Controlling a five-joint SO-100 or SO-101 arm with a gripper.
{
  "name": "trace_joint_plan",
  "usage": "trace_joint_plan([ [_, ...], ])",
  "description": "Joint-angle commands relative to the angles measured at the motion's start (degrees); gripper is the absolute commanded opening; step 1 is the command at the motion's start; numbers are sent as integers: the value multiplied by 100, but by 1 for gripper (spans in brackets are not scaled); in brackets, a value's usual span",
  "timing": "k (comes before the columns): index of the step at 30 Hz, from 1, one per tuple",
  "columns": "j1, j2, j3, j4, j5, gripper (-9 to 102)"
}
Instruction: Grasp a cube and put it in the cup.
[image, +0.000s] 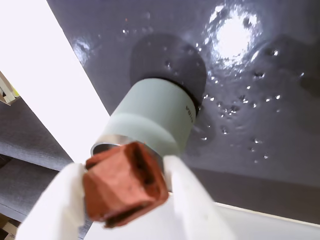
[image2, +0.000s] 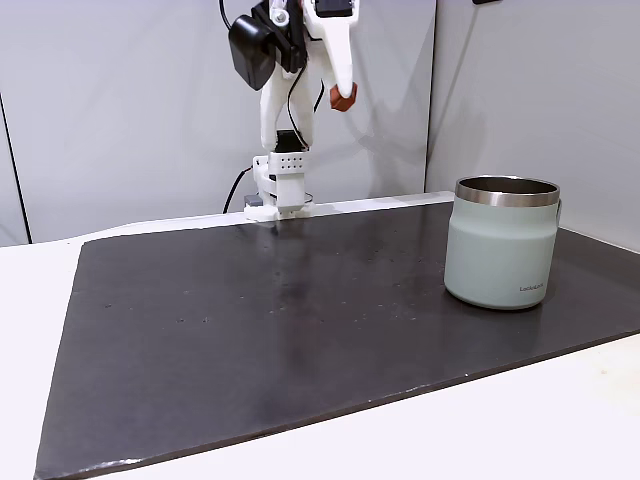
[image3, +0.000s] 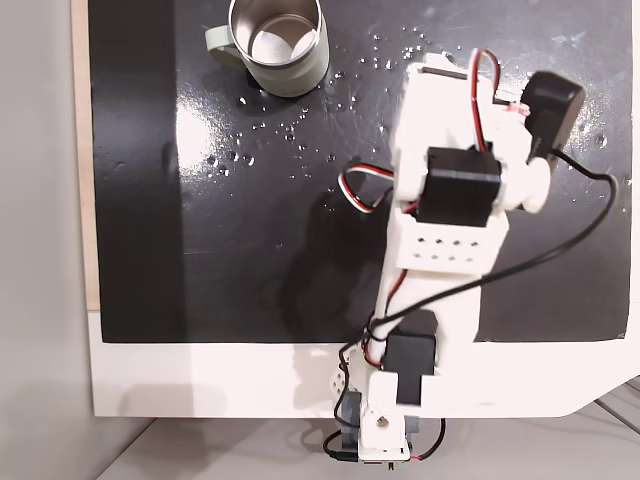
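Note:
The cube (image: 123, 181), a reddish-brown block with blunt corners, is clamped between my gripper's (image: 125, 192) two white fingers in the wrist view. Beyond it stands the cup (image: 152, 117), pale mint green with a steel rim, upright on the dark mat. In a fixed view my gripper (image2: 342, 92) is raised high above the mat, shut on the cube (image2: 344, 98). There the cup (image2: 500, 245) stands well to the right and lower. From above, the cup (image3: 300, 82) is open and empty at the mat's top, with its handle to the left.
A dark glossy mat (image2: 250, 330) covers a white table (image2: 480, 440); small shiny specks dot it near the cup. The arm's base (image2: 278, 185) stands at the mat's back edge, with cables hanging beside it. Grey wall panels rise behind.

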Motion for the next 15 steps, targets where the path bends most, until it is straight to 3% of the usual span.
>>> trace_joint_plan([
  [1, -141, -325, -817, 141, 220, 8],
  [15, -519, -1521, -1890, -158, 325, 8],
])
